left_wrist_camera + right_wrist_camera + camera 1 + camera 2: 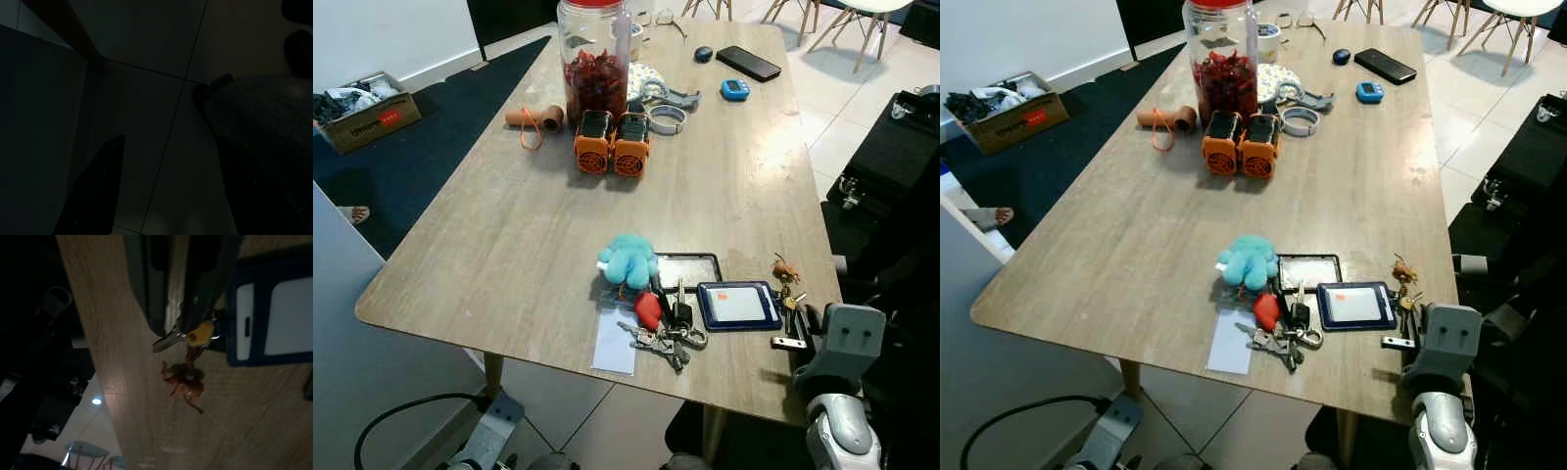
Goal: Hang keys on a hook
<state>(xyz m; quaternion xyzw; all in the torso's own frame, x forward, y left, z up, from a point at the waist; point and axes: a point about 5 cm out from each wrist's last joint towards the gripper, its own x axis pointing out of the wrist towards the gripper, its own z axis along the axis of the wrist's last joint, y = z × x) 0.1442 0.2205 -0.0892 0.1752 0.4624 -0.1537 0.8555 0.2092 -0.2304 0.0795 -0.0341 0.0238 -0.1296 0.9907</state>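
Right gripper (171,328) fingers pinch the keys (188,338) at the table (509,235) edge; left fingers (98,191) spread apart.

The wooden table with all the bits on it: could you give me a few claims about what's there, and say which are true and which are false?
1. The right gripper is at the small keys with a yellow cap and brown animal charm, near the table's right edge. True.
2. The fluffy turquoise toy lies among the things at the table's far end. False: it lies near the front edge, beside the bunch of keys with a red fob.
3. The two orange fan units stand in front of the big glass jar of red contents. True.
4. The blue-framed card holder lies on top of the black phone. False: the phone lies far off at the far end.
5. The left gripper presses on the pale wooden table. False: it hangs over the floor.
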